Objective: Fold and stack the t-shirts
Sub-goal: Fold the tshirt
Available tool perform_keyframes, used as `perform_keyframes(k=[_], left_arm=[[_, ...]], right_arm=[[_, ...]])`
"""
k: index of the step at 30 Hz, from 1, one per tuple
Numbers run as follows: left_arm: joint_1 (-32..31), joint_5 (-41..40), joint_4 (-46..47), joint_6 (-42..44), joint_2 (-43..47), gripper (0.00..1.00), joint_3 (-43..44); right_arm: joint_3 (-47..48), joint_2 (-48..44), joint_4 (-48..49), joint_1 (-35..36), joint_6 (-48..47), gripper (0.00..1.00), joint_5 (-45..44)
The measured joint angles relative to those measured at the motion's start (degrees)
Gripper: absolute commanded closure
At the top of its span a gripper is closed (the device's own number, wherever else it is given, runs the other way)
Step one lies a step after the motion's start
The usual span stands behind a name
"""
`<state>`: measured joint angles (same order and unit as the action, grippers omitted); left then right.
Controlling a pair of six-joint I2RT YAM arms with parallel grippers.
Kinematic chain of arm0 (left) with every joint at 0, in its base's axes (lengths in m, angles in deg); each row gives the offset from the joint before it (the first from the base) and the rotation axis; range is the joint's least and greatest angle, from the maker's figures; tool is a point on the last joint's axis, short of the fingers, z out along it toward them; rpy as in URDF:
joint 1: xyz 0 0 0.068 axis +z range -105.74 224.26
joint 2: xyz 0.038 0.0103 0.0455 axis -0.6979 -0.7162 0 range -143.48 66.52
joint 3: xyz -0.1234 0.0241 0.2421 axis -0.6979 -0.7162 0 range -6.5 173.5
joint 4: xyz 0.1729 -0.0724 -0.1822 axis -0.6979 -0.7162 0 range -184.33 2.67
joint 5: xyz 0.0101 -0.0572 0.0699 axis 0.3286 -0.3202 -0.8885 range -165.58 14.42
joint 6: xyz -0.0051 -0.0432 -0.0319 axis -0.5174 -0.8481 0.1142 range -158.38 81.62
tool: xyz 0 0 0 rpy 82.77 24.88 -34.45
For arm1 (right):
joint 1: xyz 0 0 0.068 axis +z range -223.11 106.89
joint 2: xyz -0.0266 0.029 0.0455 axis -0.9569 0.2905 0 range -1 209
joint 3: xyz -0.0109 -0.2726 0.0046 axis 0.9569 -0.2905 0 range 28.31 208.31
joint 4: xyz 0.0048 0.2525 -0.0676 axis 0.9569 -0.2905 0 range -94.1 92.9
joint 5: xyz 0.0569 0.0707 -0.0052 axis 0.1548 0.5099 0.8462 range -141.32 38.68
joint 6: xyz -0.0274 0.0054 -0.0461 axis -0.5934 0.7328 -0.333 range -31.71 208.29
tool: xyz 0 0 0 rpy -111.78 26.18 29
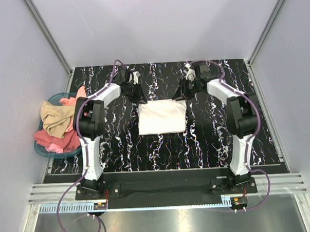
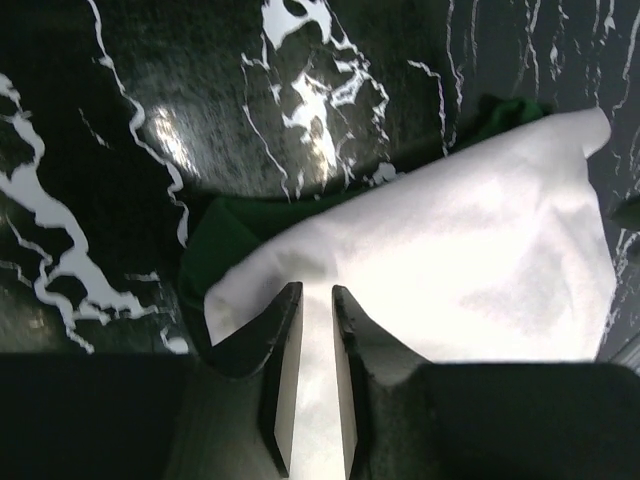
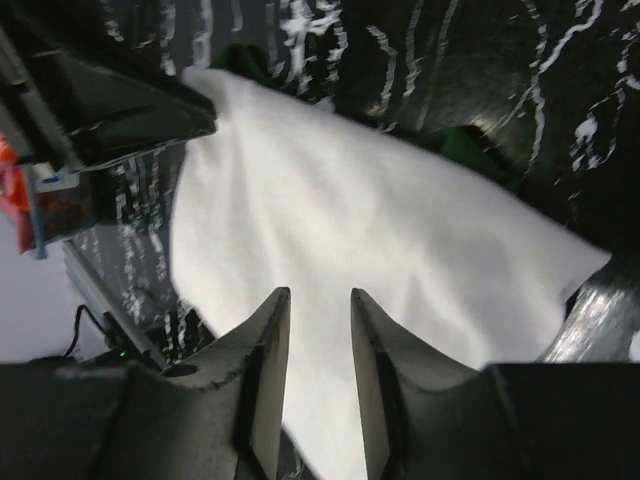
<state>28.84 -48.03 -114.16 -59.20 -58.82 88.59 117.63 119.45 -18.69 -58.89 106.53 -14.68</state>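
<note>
The cream-white t-shirt [image 1: 162, 117] lies folded into a rectangle at the middle of the black marbled table. It rests on the dark green t-shirt [image 2: 235, 225], whose edge peeks out along its far side [image 3: 470, 150]. My left gripper [image 1: 139, 98] hovers over the cream shirt's far left corner. Its jaws [image 2: 317, 290] stand narrowly apart, and the cloth shows below through the gap. My right gripper [image 1: 181, 96] is over the far right corner. Its jaws [image 3: 320, 293] are also parted above the white cloth, with nothing pinched between them.
A teal basket [image 1: 43, 149] holding tan, orange and pink garments [image 1: 57, 123] sits at the table's left edge. Grey walls and metal frame posts close in the far and side edges. Both arm bases stand along the near edge.
</note>
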Motion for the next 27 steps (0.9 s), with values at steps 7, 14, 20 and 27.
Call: perform_keyframes(k=[7,14,20,27], left_arm=[[-2.0,-0.4,-0.1,-0.2,15.4,0.76,-10.3],[-9.0,-1.6,3.6,-1.7,25.4,0.77,-27.3],[-8.0,-2.9,4.7,-4.3,22.4,0.78,-36.5],[-8.2,-5.2,4.6,-4.5,23.5,0.75,-36.2]], right_arm=[[-12.0,-17.7,0.0,-0.1,1.1,0.81,5.1],[-26.8,-20.0,1.4,-0.1,1.1,0.84,6.7],[-33.2,-12.9,5.3,-0.4,1.8,0.85,8.0],[-33.8,-16.2,6.1,-0.5,2.5,0.8,7.4]])
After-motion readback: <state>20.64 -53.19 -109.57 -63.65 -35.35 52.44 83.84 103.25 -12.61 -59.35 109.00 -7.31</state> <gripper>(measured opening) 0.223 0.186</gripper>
